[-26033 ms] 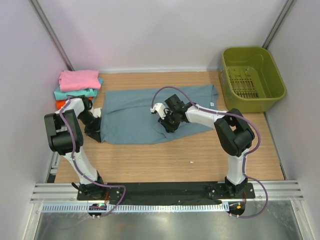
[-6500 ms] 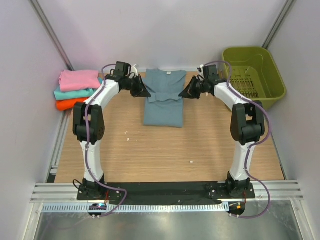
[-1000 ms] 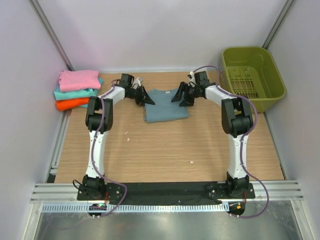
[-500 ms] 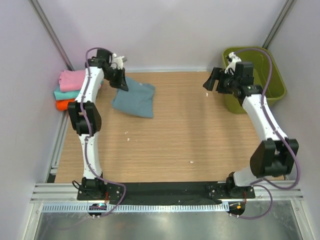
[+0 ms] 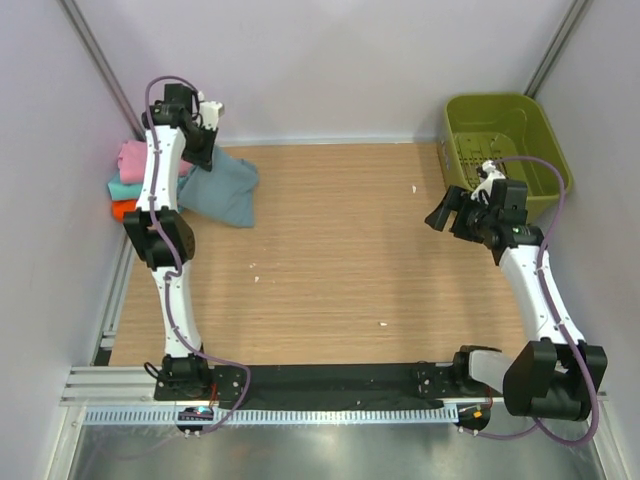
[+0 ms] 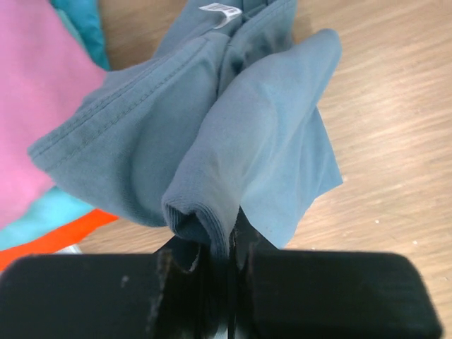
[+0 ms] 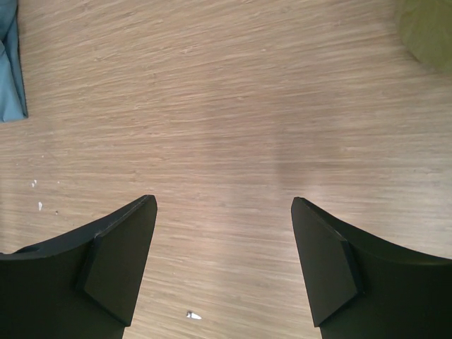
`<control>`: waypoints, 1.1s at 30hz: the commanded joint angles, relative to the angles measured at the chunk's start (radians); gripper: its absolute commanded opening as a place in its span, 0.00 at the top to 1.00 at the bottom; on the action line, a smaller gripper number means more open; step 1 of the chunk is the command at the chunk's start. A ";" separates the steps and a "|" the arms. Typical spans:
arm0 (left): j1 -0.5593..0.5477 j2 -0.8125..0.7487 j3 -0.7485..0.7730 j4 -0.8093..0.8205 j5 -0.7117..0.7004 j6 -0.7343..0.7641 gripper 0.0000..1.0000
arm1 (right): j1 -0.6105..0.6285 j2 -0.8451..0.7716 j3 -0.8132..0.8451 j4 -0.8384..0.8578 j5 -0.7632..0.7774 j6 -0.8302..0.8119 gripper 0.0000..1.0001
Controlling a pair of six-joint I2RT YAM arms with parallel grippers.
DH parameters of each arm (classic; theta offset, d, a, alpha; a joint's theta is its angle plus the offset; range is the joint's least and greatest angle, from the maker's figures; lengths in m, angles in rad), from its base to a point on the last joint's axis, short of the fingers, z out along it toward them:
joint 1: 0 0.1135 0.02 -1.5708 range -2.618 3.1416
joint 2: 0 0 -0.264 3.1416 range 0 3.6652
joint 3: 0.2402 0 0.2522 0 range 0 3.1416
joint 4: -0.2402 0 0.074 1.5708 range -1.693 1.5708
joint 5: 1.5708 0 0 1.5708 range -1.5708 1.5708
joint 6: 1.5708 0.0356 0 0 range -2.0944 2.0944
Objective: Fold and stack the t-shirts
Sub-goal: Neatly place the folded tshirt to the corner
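**Desk:** What has changed on your side?

**Operator:** Starting at my left claw: it is clamped tight on a bunched fold of the slate blue-grey t-shirt. A second ago both claws were at that shirt, folded at the back middle of the worktop. Now I have it alone and have swung it over to the back left corner. It hangs from the claw just beside the stack, with the pink t-shirt on top, the teal t-shirt under it and the orange t-shirt at the bottom.

**Desk:** And the right claw?

**Operator:** My right claw has let go and pulled back. Its jaws stand wide with nothing between them, only bare wood below, and it is near the olive-green basket, well apart from the shirt.

**Desk:** So where does that leave the task?

**Operator:** I judge the folding finished and the stacking under way. The shirt is not yet on the pile. It has sagged out of its neat fold in the carry, so it may land rumpled.

**Desk:** Any writing you can read?

**Operator:** Only a small white neck label at the top of my left wrist view. Its print is too small to read. I see no brand elsewhere.
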 commanded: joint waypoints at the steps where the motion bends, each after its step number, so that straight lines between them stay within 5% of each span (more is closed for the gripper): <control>1: -0.003 -0.042 0.086 0.100 -0.081 0.017 1.00 | -0.029 -0.058 -0.029 0.044 -0.059 0.053 0.17; 19: 0.024 -0.151 0.185 0.373 -0.296 0.122 1.00 | -0.109 -0.135 -0.140 0.058 -0.109 0.119 0.18; 33: 0.158 -0.194 0.133 0.452 -0.360 0.253 1.00 | -0.138 -0.177 -0.192 0.049 -0.125 0.133 0.19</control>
